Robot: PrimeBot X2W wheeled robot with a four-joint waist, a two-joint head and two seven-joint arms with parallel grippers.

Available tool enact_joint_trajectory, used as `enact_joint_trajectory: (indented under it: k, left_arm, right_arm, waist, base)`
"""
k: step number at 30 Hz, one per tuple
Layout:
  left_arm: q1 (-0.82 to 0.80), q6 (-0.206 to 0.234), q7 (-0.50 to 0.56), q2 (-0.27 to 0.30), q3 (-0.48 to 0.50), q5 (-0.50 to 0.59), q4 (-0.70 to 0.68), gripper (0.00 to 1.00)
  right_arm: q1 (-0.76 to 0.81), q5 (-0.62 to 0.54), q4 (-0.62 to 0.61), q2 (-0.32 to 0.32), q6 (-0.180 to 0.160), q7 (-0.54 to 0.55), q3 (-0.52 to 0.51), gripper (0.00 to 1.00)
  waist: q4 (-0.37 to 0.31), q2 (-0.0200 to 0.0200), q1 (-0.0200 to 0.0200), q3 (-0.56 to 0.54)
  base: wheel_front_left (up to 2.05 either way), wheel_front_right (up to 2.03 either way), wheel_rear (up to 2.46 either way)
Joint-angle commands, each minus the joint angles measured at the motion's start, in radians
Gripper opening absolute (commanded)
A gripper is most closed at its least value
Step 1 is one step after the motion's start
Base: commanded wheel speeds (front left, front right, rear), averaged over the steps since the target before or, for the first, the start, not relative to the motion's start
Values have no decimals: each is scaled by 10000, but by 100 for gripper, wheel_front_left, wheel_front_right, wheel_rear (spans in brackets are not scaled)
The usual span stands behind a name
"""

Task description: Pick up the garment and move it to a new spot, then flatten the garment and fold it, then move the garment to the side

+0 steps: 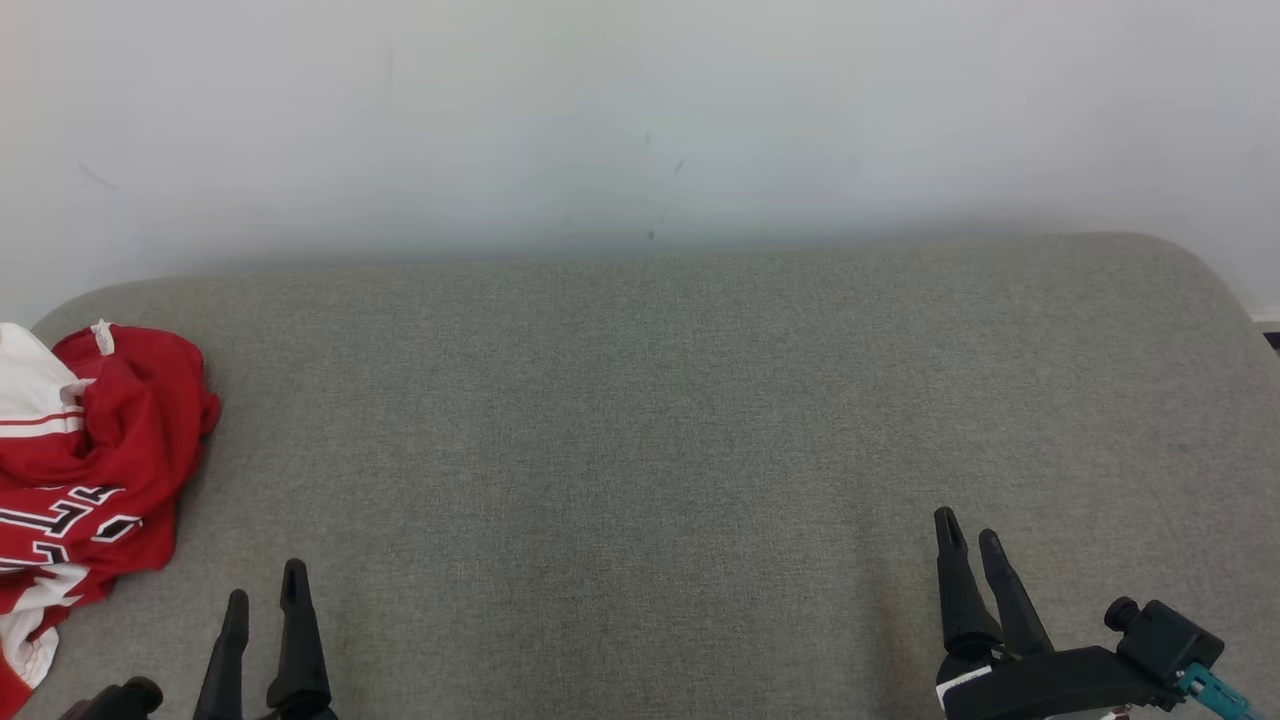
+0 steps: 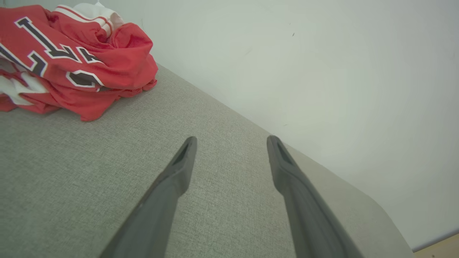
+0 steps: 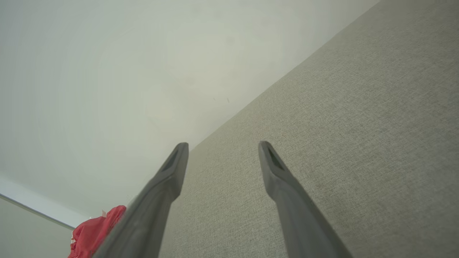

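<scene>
Bright, even, diffuse light; soft shadows, sharp focus, wide-angle wrist-view distortion.

We see a desk (image 1: pixel 640 420) covered in grey woven fabric, with its far corners rounded. One garment (image 1: pixel 90 470) lies on it at our left edge. It is a red jersey with white panels and black, white-edged lettering, crumpled in a heap and running past the left side of the head view. Elsewhere the fabric looks smooth and flat.

The padded top (image 1: pixel 640 430) lies open across its middle and right; the crumpled garment (image 1: pixel 100 470) blocks its left edge, and the wall (image 1: pixel 640 120) closes off the back.
</scene>
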Motion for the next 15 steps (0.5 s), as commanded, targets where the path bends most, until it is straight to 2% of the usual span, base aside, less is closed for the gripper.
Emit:
enact_joint_trajectory:
  k: [1, 15]
  left_arm:
    - [59, -63, -114, 57, 2, 451, -166, 100]
    - [180, -106, -468, 114, -94, 1899, -352, 100]
  right_arm:
    - [0, -422, -146, -8, -10, -114, 52, 100]
    - [84, -2014, -248, -7, -12, -466, 161, 100]
  waist:
    - [-3, 0, 0, -4]
    - [-13, 0, 0, -15]
  base:
    - [0, 0, 0]
    - [0, 0, 0]
